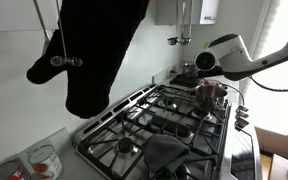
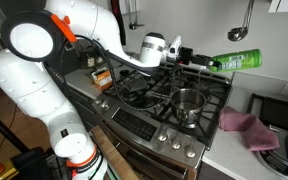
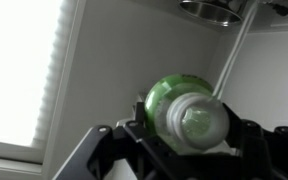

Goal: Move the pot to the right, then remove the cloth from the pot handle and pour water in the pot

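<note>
My gripper (image 2: 191,61) is shut on a green bottle (image 2: 239,61) and holds it nearly level, high above the stove. In the wrist view the bottle (image 3: 189,112) sits between the jaws (image 3: 184,140), neck toward the camera. The small steel pot (image 2: 188,103) stands on a front burner below the bottle; it also shows in an exterior view (image 1: 210,92) under the arm. A pink cloth (image 2: 248,127) lies on the counter beside the stove, apart from the pot. A grey cloth (image 1: 166,153) lies on the stove's near edge.
The steel gas stove (image 2: 144,95) has raised grates. Jars (image 2: 99,74) stand at its back corner. A dark oven mitt (image 1: 94,50) hangs close to the camera. Cans sit on the counter. A ladle (image 2: 240,30) hangs on the wall.
</note>
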Robot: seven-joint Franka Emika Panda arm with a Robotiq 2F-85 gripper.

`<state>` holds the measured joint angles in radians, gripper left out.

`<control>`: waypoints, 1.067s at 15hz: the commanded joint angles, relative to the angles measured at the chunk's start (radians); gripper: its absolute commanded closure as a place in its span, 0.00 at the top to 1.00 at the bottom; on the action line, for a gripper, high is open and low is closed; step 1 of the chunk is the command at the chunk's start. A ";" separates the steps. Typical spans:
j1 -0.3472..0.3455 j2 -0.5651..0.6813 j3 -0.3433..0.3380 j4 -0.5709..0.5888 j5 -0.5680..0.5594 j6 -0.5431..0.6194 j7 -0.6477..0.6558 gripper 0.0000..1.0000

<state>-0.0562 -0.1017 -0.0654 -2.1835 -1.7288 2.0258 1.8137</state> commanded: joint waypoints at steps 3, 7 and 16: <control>0.007 -0.034 0.011 -0.045 -0.056 -0.062 0.037 0.45; 0.010 -0.039 0.015 -0.054 -0.069 -0.078 0.035 0.45; 0.011 -0.048 0.014 -0.069 -0.091 -0.087 0.027 0.45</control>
<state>-0.0502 -0.1193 -0.0497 -2.2123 -1.7836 1.9582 1.8213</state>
